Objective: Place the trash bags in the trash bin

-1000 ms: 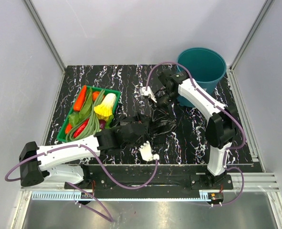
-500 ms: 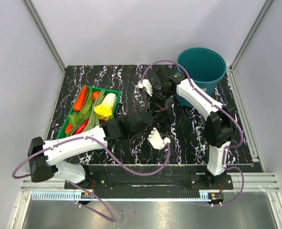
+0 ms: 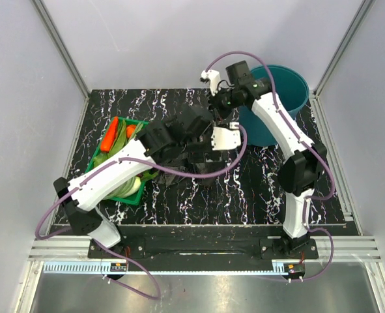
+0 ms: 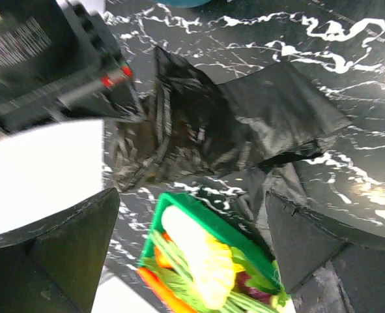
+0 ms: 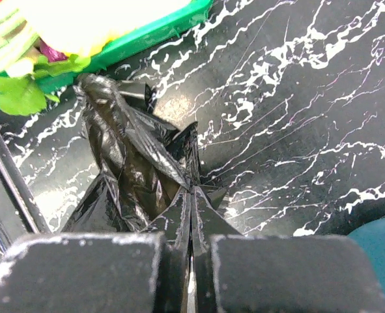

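Trash bag [image 3: 197, 156], top view: black film at mid-tabletop [image 3: 257, 189], rising to the right gripper [image 3: 221, 109] just beside the trash bin [image 3: 285, 91]. Left wrist view: left gripper [image 4: 191, 195] released, fingers wide apart, nothing held. The bag lies crumpled below, with the vegetable tray [image 4: 208, 223] near. Right wrist view: right gripper clenched on a pinch of bag, the rest hanging to the tabletop.

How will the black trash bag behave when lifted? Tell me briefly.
Probably floppy: the trash bag trails in crumpled folds from the shut right gripper. Likely very light, being thin film. Its glossy surface may be slippery, so the pinch could slip.
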Controlling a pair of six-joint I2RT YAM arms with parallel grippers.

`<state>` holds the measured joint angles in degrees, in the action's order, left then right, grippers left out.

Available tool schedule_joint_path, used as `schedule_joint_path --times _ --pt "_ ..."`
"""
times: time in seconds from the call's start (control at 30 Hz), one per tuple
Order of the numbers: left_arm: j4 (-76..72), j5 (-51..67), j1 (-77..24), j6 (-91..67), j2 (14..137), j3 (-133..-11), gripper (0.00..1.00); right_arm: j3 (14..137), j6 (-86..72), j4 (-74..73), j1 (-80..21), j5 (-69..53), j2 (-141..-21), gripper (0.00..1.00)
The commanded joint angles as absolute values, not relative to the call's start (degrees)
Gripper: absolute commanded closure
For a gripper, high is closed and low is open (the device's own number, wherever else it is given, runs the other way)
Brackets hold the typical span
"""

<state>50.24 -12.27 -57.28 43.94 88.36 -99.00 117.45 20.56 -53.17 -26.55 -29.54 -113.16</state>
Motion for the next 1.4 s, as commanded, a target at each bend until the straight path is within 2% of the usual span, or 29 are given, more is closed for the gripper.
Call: schedule_joint_path --times 0.0,0.27,0.4,0.57,0.73,0.93,1.07,1.37 --pt "61.42 -3.18 -53.53 29.88 90.70 -107.92 0.01 125.94 18.71 -61.76 -24.61 -37.96 -116.63 1.00" --pt "52.83 9.39 -44.83 43.56 84.64 -101.09 0.01 131.22 21.71 -70.13 -24.61 -40.43 -117.34 1.00" --pt "57.47 20.28 -42.90 53.24 85.95 -103.09 0.06 131.31 21.27 -71.19 -24.70 -42.53 -117.25 1.00" --pt "58.71 24.69 -42.54 59.14 87.62 -103.71 0.09 129.91 21.36 -71.54 -24.87 -44.38 -116.90 1.00" --pt "58.45 23.99 -42.63 62.66 89.65 -103.89 0.14 129.81 20.92 -71.89 -24.87 -45.26 -116.63 1.00" --pt "57.13 22.86 -42.63 64.60 91.67 -103.27 0.33 129.90 21.18 -73.47 -24.79 -46.23 -116.89 1.00" --pt "55.29 20.75 -42.63 65.65 92.81 -102.83 0.38 129.90 21.45 -74.18 -24.79 -47.02 -116.72 1.00" --pt "52.04 18.72 -42.71 66.62 95.18 -101.17 0.40 131.92 20.92 -76.11 -24.35 -48.95 -117.86 1.00"
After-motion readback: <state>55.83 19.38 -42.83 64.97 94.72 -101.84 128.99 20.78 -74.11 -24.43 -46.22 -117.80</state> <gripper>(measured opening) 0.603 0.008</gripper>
